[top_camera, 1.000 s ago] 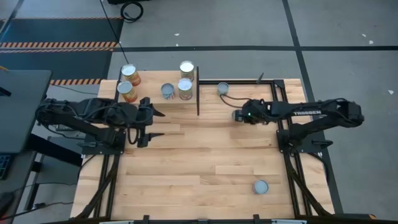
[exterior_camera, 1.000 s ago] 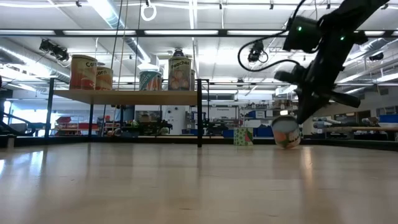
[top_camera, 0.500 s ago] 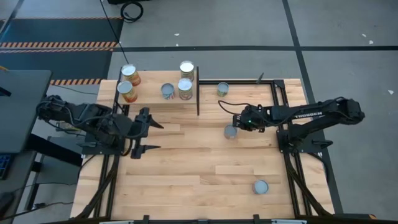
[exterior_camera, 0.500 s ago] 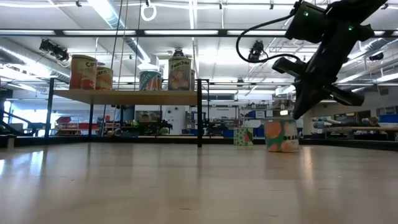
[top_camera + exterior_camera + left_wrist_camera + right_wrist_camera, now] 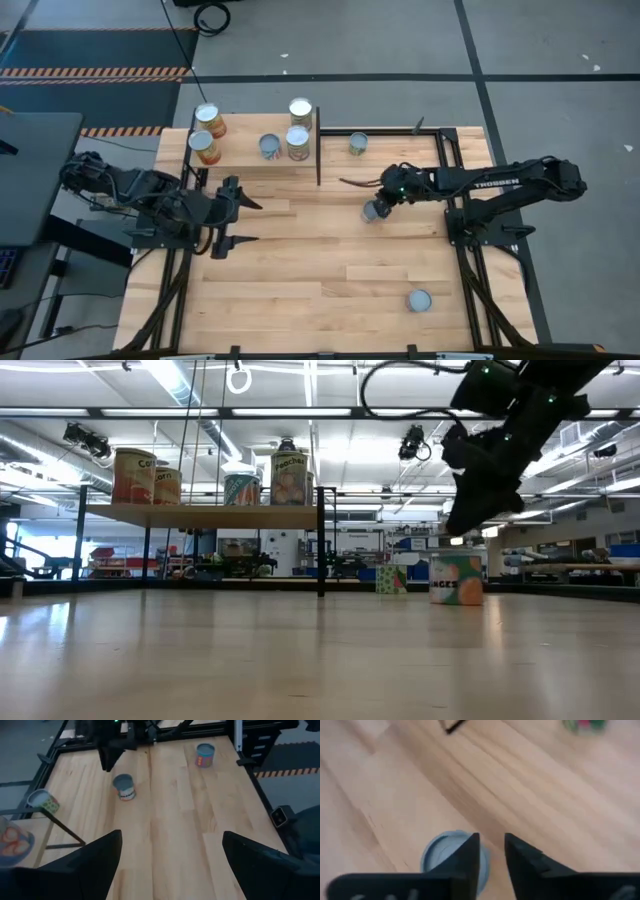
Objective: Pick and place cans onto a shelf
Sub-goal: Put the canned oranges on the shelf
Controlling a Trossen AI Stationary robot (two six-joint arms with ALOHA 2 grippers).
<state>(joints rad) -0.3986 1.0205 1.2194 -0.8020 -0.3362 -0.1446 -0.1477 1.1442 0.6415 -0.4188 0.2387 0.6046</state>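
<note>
The shelf [image 5: 245, 158] stands at the table's far left and carries several cans [image 5: 298, 143], also seen in the low view [image 5: 288, 477]. One blue-topped can [image 5: 373, 210] stands upright on the tabletop; it also shows in the low view [image 5: 456, 579] and the right wrist view [image 5: 445, 862]. My right gripper [image 5: 378, 195] hangs just above it [image 5: 468, 515], its fingers [image 5: 470, 855] drawn almost together and touching nothing. My left gripper [image 5: 235, 212] is open and empty near the left edge, beside the shelf.
A green-labelled can [image 5: 358, 143] stands on the table just right of the shelf's black upright [image 5: 318, 150]. Another blue can [image 5: 419, 300] stands near the front right. Bare wood lies between the two arms.
My right gripper has carried the tilted can toward the near edge, set it upright on the table, let go and risen above it, and its fingers have parted a little. My left gripper has moved a little toward the near edge.
</note>
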